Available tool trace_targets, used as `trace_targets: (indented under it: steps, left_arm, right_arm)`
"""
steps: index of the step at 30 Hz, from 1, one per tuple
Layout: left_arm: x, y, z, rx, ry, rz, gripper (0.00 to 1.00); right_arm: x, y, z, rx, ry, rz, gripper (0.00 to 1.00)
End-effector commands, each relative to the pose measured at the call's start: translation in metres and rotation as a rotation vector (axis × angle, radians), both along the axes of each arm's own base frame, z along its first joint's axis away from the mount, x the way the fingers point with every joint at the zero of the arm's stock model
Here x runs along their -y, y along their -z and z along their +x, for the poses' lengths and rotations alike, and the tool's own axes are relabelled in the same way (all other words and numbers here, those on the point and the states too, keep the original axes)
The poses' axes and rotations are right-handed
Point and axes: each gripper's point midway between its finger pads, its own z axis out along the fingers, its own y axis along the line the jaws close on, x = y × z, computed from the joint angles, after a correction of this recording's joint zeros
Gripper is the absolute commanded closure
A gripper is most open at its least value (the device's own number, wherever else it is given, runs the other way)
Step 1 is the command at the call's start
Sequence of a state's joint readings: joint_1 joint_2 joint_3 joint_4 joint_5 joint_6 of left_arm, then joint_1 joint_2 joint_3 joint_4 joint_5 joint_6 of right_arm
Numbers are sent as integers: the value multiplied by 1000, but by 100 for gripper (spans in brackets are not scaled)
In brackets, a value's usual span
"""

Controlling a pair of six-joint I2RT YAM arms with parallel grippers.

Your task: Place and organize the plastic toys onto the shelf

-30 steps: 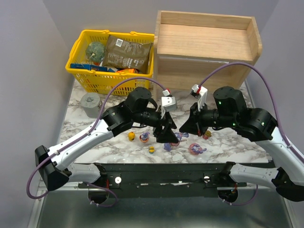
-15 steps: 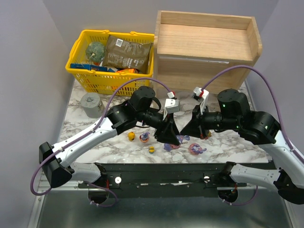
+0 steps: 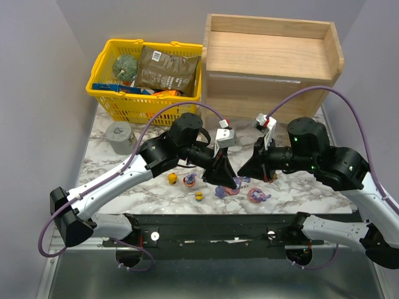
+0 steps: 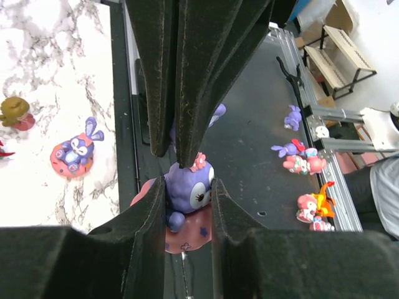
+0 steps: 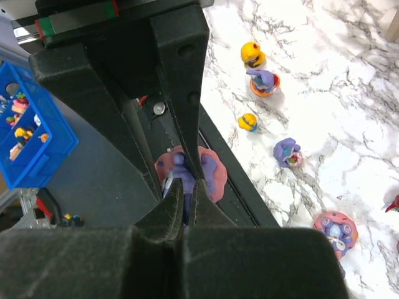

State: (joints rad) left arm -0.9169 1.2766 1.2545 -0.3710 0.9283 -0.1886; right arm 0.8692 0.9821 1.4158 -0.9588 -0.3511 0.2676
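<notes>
Well short of the shelf, your left gripper pinches a purple bunny by the head, right gripper clamped shut on the same bunny; shelf lies beyond, right arm looks nearer.

The overhead cam is sitting up above and behind both arms, looking down and forward across the whole counter. It's taking in the arm bases at the bottom and the shelf at the far end, all from well back.

The left wrist cam is riding on the left claw, staring down its fingers super close. They and the purple bunny between them are filling the middle of the frame. The right wrist cam is hugging the right claw the same way, pointing down.

All three are catching the near strip of marble with the scattered little toys. Both wrist cams are also seeing past the counter's front edge.
</notes>
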Motion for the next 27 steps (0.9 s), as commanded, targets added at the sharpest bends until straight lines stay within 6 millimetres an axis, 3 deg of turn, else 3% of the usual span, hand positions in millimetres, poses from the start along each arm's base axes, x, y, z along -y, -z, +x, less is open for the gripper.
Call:
trace_targets:
  steps: [1, 3, 7, 10, 15, 18, 19, 21, 22, 24, 25, 27]
  left_arm:
    - [5, -17, 22, 73, -134, -61, 100]
    - [4, -21, 25, 84, -163, -68, 100]
    - [2, -28, 38, 118, -257, -90, 100]
    - [-2, -39, 43, 143, -303, -122, 100]
    - [-11, -62, 68, 207, -473, -155, 100]
    - [-19, -89, 94, 274, -621, -199, 100]
    - [-22, -109, 100, 304, -660, -237, 100]
    - [-23, -127, 117, 339, -722, -262, 100]
    - [-26, -152, 124, 379, -763, -310, 100]
    - [-23, -165, 141, 409, -807, -325, 100]
    - [-28, -190, 150, 445, -851, -372, 100]
    - [-21, -197, 169, 462, -888, -380, 100]
  right_arm:
    - [-2, -29, -5, 32, 4, 103, 90]
    - [-1, -33, -3, 44, 20, 115, 84]
    - [8, -51, 9, 100, 118, 172, 40]
    - [19, -71, 16, 142, 205, 220, 19]
    - [48, -103, 25, 202, 372, 314, 11]
    - [68, -110, 37, 232, 503, 336, 10]
    - [77, -110, 38, 241, 541, 338, 10]
    - [80, -104, 41, 229, 572, 331, 10]
    - [85, -101, 42, 226, 595, 328, 10]
    - [84, -89, 43, 204, 610, 313, 10]
    - [86, -84, 44, 197, 624, 304, 10]
    - [88, -77, 43, 176, 638, 304, 10]
